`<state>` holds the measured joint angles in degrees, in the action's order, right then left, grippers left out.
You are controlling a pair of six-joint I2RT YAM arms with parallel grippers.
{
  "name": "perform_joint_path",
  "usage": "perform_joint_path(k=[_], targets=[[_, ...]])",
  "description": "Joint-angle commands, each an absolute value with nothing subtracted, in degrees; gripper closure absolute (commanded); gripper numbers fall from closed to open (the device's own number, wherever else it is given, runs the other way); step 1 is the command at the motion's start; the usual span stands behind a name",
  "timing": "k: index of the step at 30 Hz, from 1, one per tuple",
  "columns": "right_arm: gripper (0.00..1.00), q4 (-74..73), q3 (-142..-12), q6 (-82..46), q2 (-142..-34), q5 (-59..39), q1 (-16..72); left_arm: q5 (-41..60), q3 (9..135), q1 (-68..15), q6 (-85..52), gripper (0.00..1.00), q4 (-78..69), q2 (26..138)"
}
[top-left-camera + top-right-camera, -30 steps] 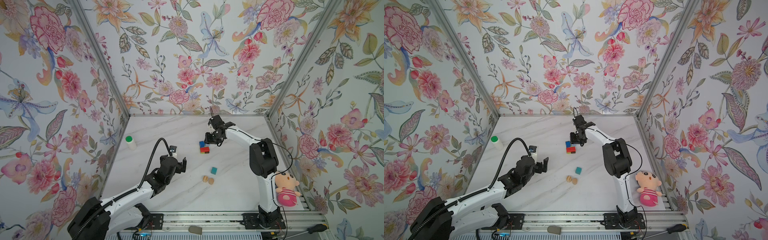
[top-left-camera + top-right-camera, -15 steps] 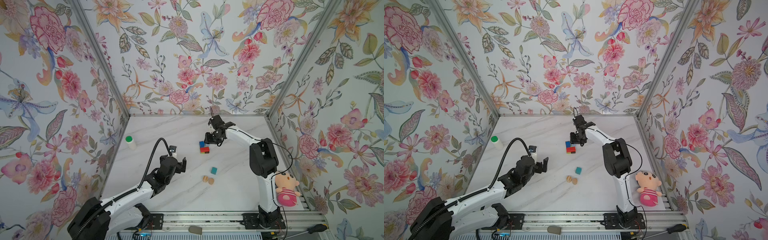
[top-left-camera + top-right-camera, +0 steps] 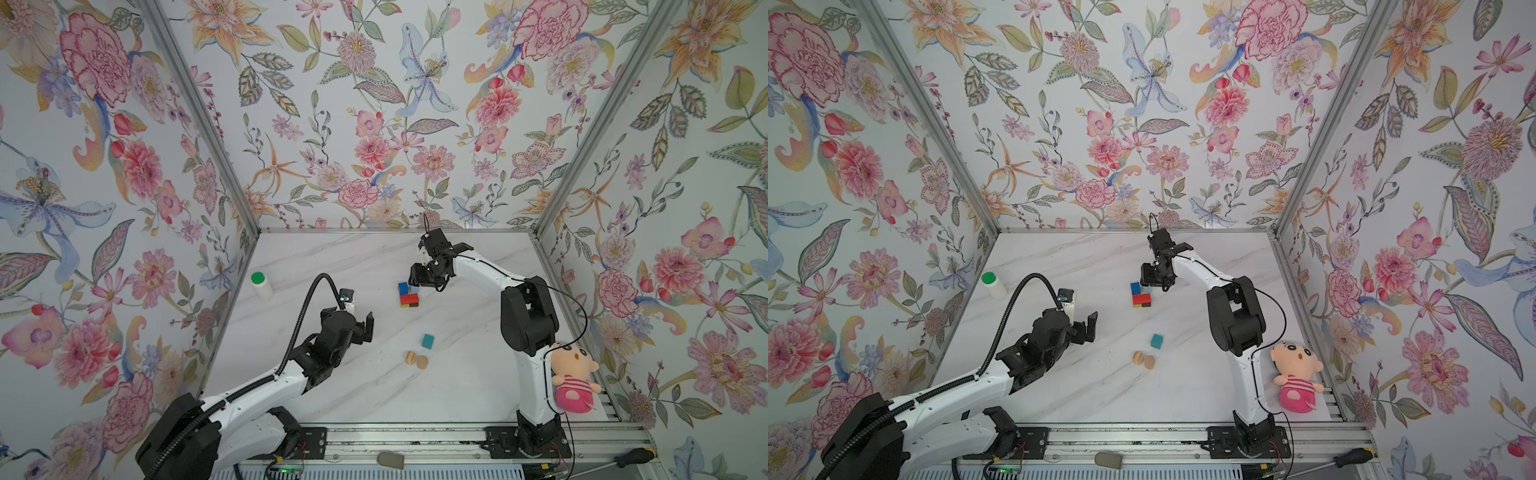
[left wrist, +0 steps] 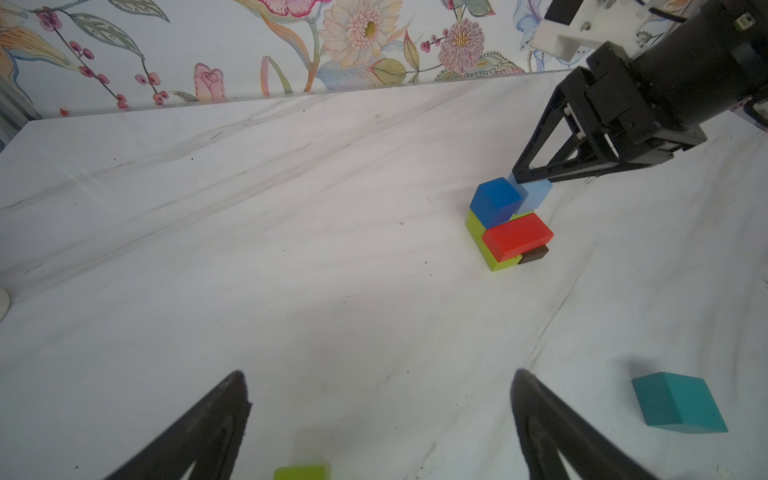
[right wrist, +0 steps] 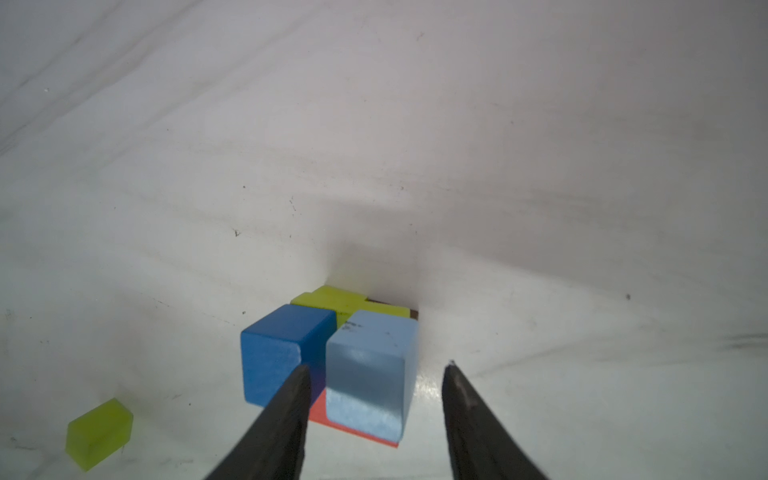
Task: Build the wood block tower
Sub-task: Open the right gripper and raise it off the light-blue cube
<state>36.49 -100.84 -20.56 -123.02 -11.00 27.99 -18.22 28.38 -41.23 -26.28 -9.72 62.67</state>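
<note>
Toward the back of the white marbled counter (image 3: 332,257), the small tower of painted wood blocks (image 3: 409,296) stands with a pale blue cube (image 4: 536,195) and a dark blue cube (image 5: 282,353) side by side on top. My right hand (image 5: 378,365) straddles the pale cube, jaws partly open, a gap showing on each side of it. My left hand (image 4: 378,374) hovers wide open and empty. Nearer the front lie a loose teal block (image 3: 428,340) and two tan rounded pieces (image 3: 416,360).

Robot test cell, laboratory type. Floral-papered panels (image 3: 374,124) on aluminium posts (image 3: 199,112), 9 through 12 to 3 o'clock. Marble-look tabletop (image 3: 332,257). Left arm (image 3: 249,390) and right arm (image 3: 528,374) bolted to rail (image 3: 415,434), 6 o'clock. Screwdriver (image 3: 631,457), 5 o'clock.
</note>
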Motion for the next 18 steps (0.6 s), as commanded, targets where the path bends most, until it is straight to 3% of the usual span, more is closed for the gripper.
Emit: perform_joint_path(k=[1, 6, 18], targets=[[0.33, 37.8, -102.5, -20.6, -119.6, -10.3, 28.0, -18.7, 30.2, -40.5, -25.2, 0.01, -8.3, 62.4], [0.15, 39.2, -104.3, -19.6, -119.8, -7.4, 30.0, -19.9, 29.7, -40.5, -25.1, 0.01, -7.0, 59.6], [0.09, 47.1, -110.3, -19.0, -125.5, 1.4, 33.8, -21.8, 25.7, -40.4, -26.7, 0.01, -3.2, 50.7]])
